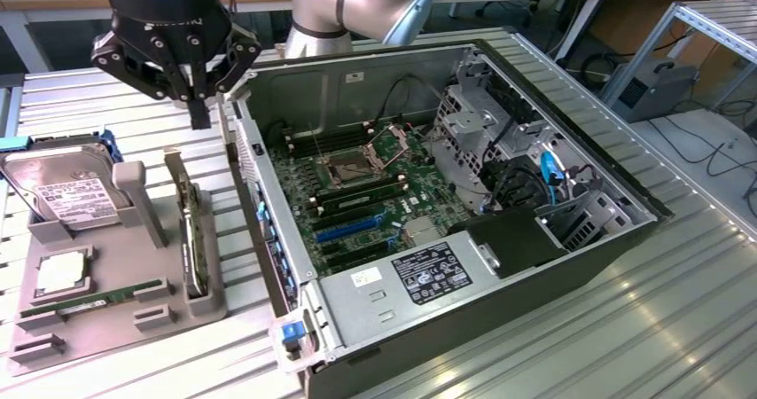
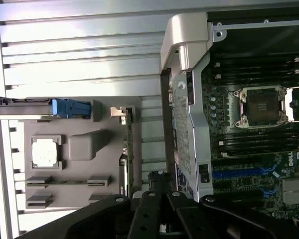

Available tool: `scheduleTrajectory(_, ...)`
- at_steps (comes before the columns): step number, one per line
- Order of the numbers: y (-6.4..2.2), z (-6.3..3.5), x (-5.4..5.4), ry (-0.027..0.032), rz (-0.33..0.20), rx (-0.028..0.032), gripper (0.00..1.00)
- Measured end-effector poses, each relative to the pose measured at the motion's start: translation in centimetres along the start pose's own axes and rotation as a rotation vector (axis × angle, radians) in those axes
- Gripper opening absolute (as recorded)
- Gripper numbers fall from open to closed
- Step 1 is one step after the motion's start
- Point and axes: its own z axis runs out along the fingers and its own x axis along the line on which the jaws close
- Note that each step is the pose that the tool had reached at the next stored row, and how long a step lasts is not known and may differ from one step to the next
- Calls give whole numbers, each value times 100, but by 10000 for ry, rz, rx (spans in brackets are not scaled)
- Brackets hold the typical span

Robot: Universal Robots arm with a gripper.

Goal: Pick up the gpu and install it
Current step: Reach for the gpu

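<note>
Claw (image 1: pixel 199 108) pressed together, pinching nothing. It hangs above the bench (image 1: pixel 71 97), over the gap between the grey holder (image 1: pixel 204 303) and the open PC case (image 1: pixel 355 71), tips pointing down.

The gpu (image 1: pixel 186 226) stands on edge in its slot along the holder's case-side edge, untouched. The claw sits above and just past the card's far end, with clear air between them. In the wrist view the gpu (image 2: pixel 128 149) shows as a thin edge near the claw (image 2: pixel 158 185) tips.

Hard drive (image 1: pixel 66 195) and memory stick (image 1: pixel 97 295) sit in their own holder spots, not involved. The motherboard (image 1: pixel 355 182) lies exposed in the case and the blue expansion slots (image 1: pixel 349 229) are bare — no card seated.

Progress, my read: near zero. Pick not made, install not made — the whole job is left.
</note>
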Motion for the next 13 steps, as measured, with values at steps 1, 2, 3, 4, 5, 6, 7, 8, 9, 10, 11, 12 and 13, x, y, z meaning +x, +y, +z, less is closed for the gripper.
scheduleTrajectory(1, 0, 0, 6, 0, 1, 0, 11)
scheduleTrajectory(2, -1, -1, 16, 0, 0, 1, 11)
scheduleTrajectory(3, -2, -1, 26, 0, 0, 1, 11)
scheduleTrajectory(4, -2, -1, 33, 0, 1, 1, 11)
scheduleTrajectory(5, -3, -1, 39, 0, 0, 0, 11)
scheduleTrajectory(6, -3, -2, 46, 0, 0, 0, 11)
scheduleTrajectory(7, -4, -1, 53, 0, 0, 0, 11)
scheduleTrajectory(8, -5, -2, 59, 0, 0, 0, 11)
scheduleTrajectory(9, -5, -2, 65, 0, 0, 0, 11)
scheduleTrajectory(10, -5, -2, 71, 0, 0, 0, 11)
scheduleTrajectory(11, -6, -2, 77, 0, 0, 0, 11)
scheduleTrajectory(12, -6, -2, 84, 0, 1, 0, 11)
scheduleTrajectory(13, -7, -3, 89, 0, 0, 0, 11)
